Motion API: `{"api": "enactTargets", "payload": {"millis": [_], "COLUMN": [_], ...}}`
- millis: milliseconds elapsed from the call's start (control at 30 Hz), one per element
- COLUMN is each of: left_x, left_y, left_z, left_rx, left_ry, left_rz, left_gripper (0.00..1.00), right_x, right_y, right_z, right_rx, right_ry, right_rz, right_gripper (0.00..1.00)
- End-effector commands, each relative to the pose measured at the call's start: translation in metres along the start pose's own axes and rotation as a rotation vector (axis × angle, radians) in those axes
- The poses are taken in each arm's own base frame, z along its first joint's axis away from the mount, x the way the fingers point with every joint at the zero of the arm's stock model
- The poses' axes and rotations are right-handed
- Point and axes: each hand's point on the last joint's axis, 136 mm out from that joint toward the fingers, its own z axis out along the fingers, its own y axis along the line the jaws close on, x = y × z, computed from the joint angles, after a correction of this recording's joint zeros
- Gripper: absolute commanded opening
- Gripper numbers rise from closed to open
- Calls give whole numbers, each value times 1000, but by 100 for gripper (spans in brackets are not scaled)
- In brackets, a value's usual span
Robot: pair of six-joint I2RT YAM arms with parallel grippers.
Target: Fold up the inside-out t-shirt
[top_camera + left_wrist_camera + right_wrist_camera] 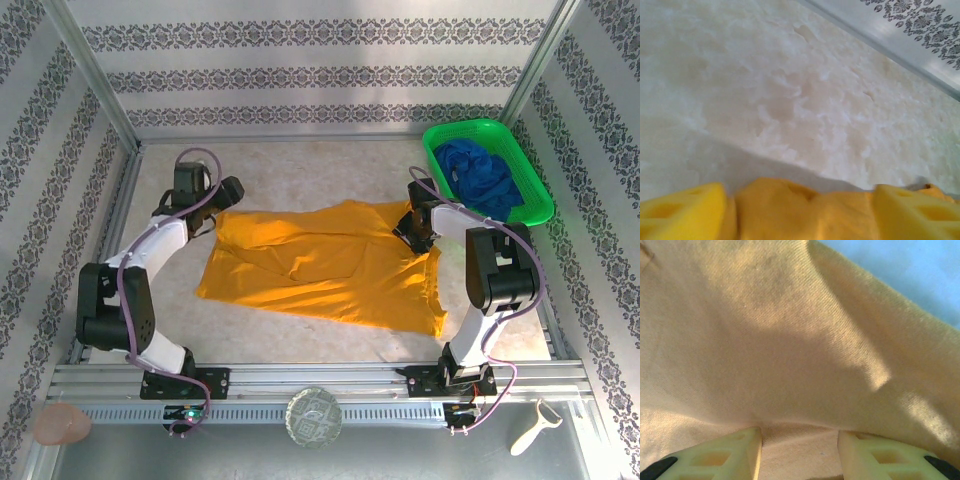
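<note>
The inside-out t-shirt point(320, 265) lay spread across the middle of the table point(300, 175). The right gripper point(800, 437) was clamped partway on a fold at the shirt's far right edge, and the left gripper point(799, 192) sat at its far left corner, jaws wide apart with cloth bunched loosely between them. I couldn't make out any label or print. A green basket point(437, 140) holding a dark blue garment point(485, 175) stood at the far right, apart from the shirt.

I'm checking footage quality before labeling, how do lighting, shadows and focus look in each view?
Top external: bright, even, sharp; the mustard orange-yellow cloth t-shirt is crisp. Left wrist: the pale marbled tabletop is washed out, a soft shadow crosses it, and the left pincer is blurred. Right wrist: a broad shadow lies on the cloth beside a sunlit streak; the right pincer is soft.
</note>
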Motion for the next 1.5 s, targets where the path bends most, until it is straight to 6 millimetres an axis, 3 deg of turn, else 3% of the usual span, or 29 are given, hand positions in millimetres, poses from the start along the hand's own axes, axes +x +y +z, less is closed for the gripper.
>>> {"api": "enactTargets", "payload": {"millis": [0, 333, 533, 667, 767, 900, 1000, 1100, 1267, 1300, 1367, 1400, 1467], "left_x": [-5, 8, 24, 41, 52, 52, 27, -12, -63, -68, -71, -71, -70], "left_y": [7, 55, 72, 68, 54, 32, 19, 5, -15, -17, -17, -17, -14], "left_z": [5, 48, 75, 85, 88, 94, 93, 84, 50, 43, 37, 36, 37], "left_rx": [-9, -407, -463, -396, -296, -170, -130, -94, 21, 39, 59, 72, 75], "left_ry": [-74, 275, 461, 566, 597, 570, 462, 283, -65, -113, -161, -168, -163], "left_rz": [-33, 41, 59, 26, -17, -70, -68, -43, -44, -52, -68, -74, -86], "left_gripper": [89, 78, 78, 73, 51, 0, 0, 0, 1, 8, 42, 51, 55], "right_x": [-4, -4, -3, -4, -4, -4, -4, -5, -5, -5, -5, -5, -5], "right_y": [-12, -12, -13, -13, -13, -12, -12, -13, -13, -13, -14, -14, -14], "right_z": [5, 5, 5, 5, 5, 5, 5, 5, 5, 5, 5, 5, 5], "right_rx": [53, 50, 48, 48, 48, 46, 48, 50, 51, 52, 54, 55, 58], "right_ry": [-7, -6, -4, -4, -5, -6, -5, -7, -12, -12, -12, -12, -13], "right_rz": [27, 27, 29, 32, 33, 34, 36, 38, 45, 46, 48, 49, 51], "right_gripper": [46, 46, 46, 46, 46, 46, 46, 46, 46, 46, 46, 46, 46]}}
